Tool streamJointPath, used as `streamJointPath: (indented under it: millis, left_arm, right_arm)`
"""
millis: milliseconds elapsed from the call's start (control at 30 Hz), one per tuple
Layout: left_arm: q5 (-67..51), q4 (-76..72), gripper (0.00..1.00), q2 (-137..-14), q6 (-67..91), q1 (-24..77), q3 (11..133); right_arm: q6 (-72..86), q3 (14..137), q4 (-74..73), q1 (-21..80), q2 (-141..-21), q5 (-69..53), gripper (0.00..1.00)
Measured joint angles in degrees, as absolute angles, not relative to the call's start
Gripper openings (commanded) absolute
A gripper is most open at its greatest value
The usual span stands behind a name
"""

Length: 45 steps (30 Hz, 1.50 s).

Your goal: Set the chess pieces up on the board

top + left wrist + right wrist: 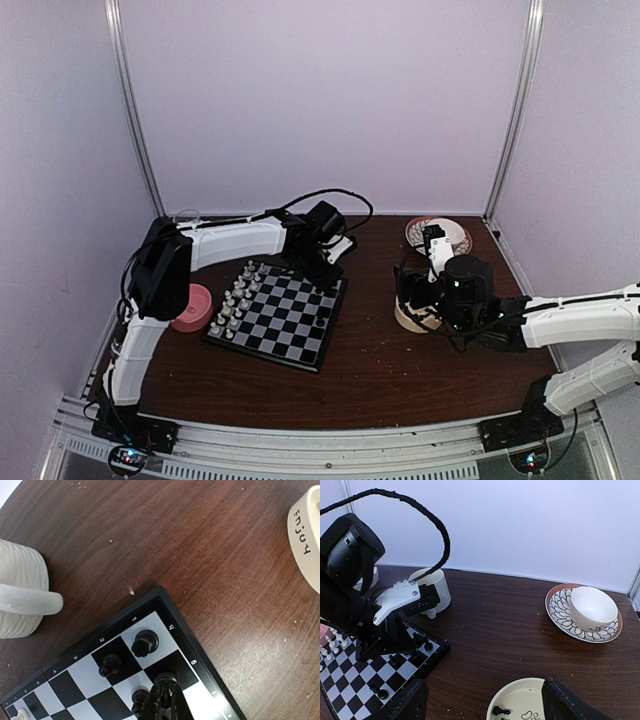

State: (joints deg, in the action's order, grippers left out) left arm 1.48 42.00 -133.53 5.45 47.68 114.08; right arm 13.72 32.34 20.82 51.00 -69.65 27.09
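You are looking at a board [278, 315] showing black and pale grey checks inside a thin black rim. It is carrying white chess pieces [235, 300] and black chess pieces [145, 642]. The tabletop [400, 370] is showing dark brown wood grain. You are also seeing a pink bowl [192, 308], a ribbed white mug [20, 595], a plate [559, 611] wearing black-and-white petal shapes within a brown rim, and a cream dish [306, 540] bearing black lettering. The left claw [165, 682] is showing black.

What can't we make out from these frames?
- Left wrist view: the left gripper is cut off by the bottom edge. It is shut, most likely holding a black chess piece.
- Right wrist view: the bowl is cropped by the bottom edge, so its contents can't be counted. In the top view the right arm mostly covers it.
- Top view: the chess pieces are too small to identify.
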Motion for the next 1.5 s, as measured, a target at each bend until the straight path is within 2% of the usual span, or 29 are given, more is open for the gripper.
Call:
streamJointPath:
  millis: [300,433,600,1100,1300,1500]
  left_arm:
    - [1.32,42.13,0.0,-135.04,5.45,47.68,115.66]
    - [1.3,42.13,0.13,-135.33,5.45,47.68,115.96]
    - [1.26,42.22,0.23,-135.46,5.48,47.68,115.98]
    - [0.84,44.75,0.27,-135.06,5.98,48.18,117.01]
    - [1.74,44.82,0.27,-128.29,6.55,51.07,114.19]
    - [3.51,39.97,0.31,-111.2,8.47,53.71,98.56]
  right_arm:
    - [13.72,32.34,20.84,51.0,-69.65,27.07,0.81]
    - [13.72,32.34,20.82,51.0,-69.65,27.07,0.81]
    - [13.72,32.34,20.82,51.0,-69.65,27.07,0.81]
    - [13.69,32.34,20.8,51.0,-69.65,27.05,0.81]
    - [13.72,32.34,20.78,51.0,-69.65,27.05,0.81]
    - [13.98,32.29,20.78,51.0,-69.54,26.02,0.81]
